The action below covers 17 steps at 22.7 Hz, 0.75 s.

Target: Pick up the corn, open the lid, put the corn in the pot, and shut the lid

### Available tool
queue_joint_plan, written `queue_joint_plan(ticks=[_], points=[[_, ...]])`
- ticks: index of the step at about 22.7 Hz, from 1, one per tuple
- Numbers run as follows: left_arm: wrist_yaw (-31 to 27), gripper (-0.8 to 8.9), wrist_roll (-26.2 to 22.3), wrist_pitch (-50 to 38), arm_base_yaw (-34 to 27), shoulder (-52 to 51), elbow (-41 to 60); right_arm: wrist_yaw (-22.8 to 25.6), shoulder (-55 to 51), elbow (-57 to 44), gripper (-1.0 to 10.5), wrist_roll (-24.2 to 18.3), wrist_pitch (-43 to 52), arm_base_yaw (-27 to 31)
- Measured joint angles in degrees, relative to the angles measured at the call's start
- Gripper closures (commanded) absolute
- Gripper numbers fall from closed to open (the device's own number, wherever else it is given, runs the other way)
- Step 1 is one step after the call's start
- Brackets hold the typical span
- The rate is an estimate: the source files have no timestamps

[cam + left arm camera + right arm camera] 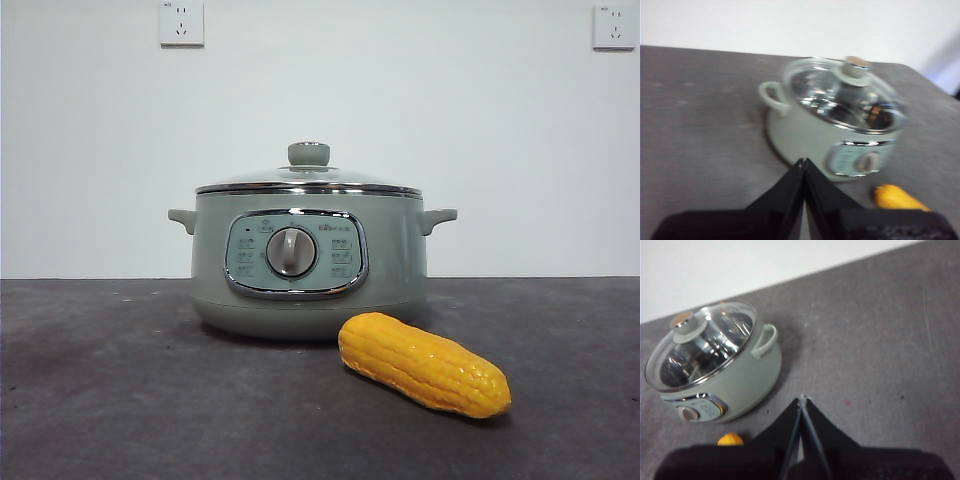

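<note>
We see a squat round sage-green cooking pot (pixel 308 270) sitting near the middle of the dark grey surface (pixel 110 390). It has a grey dial on its front panel and two small side handles. Its domed glass lid (pixel 308 180) with the shiny rim and round green knob sits flat on top, so the pot is closed.

The bumpy yellow-orange toy corn (pixel 424 364) lies flat on the surface, just beside the pot and nearer the front edge. Its thin end points toward the front right corner. Nothing touches it.

Our left tool (pixel 803 162) hangs above the surface, well apart from the pot, and its two black jaws are pressed together with nothing between them. Our right tool (pixel 802 400) also hangs above the surface, away from the pot. Its jaws look closed too, and it carries nothing.

We think no step is done yet, so picking up the corn comes first. In our wrist views the corn shows as only a small piece at the edge. For the next move, one tool needs to spread its jaws, come down over the thick middle of the corn and pinch across it. The corn is round, so it could roll if we push it sideways.
</note>
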<state>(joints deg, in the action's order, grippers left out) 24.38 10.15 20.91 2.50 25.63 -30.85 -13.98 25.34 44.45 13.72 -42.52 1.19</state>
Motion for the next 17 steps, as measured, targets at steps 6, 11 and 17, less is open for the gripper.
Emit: queue_joint_plan(ticks=[6, 11, 17], points=[[10.82, 8.17, 0.46, 0.59, 0.0, 6.88, -3.85, -2.12, 4.72, 2.38, 9.5, 0.13, -4.59, 0.0], [19.71, 8.18, 0.57, 0.98, 0.0, 12.96, -6.29, -11.15, 10.69, 3.34, 9.4, 0.26, -6.8, 0.0], [26.45, 8.18, 0.48, 1.16, 0.13, 20.65, -7.78, -17.07, 24.2, 5.51, 6.6, -2.43, -9.07, -3.56]])
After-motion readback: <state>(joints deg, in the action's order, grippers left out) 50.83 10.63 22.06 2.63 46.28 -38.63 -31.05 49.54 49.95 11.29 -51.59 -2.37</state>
